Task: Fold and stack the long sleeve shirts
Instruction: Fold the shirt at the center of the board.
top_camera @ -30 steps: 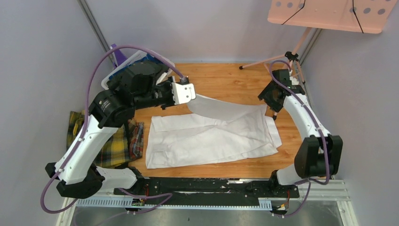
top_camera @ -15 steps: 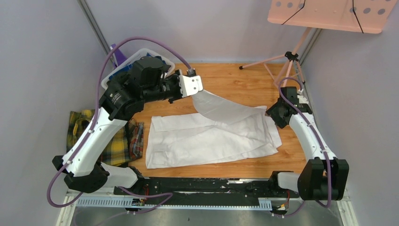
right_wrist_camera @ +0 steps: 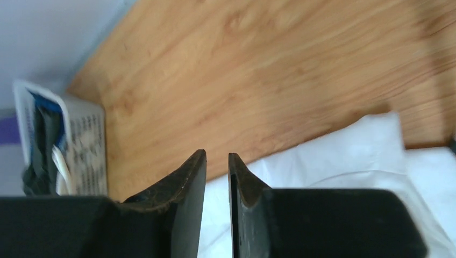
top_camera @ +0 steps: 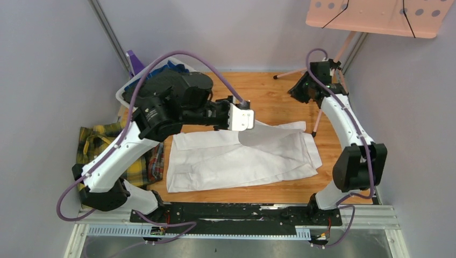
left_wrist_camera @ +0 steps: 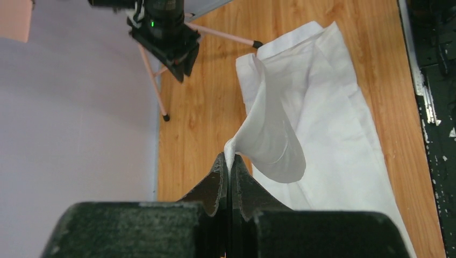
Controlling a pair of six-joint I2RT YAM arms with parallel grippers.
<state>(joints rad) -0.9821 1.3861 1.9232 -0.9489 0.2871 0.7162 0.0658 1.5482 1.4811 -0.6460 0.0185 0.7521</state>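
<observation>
**Container.** One white perforated basket (right_wrist_camera: 86, 145) stands at the far left corner of the tabletop (top_camera: 274, 94). It holds bundled blue and dark cloth (right_wrist_camera: 38, 123); what the items are cannot be told.

**Left arm** (top_camera: 115, 153). It rises from its base at the near left edge with the elbow high, and the forearm reaches rightward over the middle of the tabletop. The left jaws are fully closed, pinching a fold of the white shirt (top_camera: 242, 161). The pinched cloth hangs from the jaw tips as a raised, curled flap. The rest of the shirt lies flat and partly folded on the middle of the tabletop, below the jaws.

**Plaid shirt** (top_camera: 95, 144). It lies crumpled at the left edge of the tabletop, under the left arm, just beside the white shirt and apart from both sets of jaws.

**Right arm** (top_camera: 344, 121). It extends from the near right base to the far right corner, with the wrist raised beside the pink tripod stand (top_camera: 346, 47). The right jaws stand apart by a narrow gap and grip nothing. The far edge of the white shirt lies below them, clear of the tips.
</observation>
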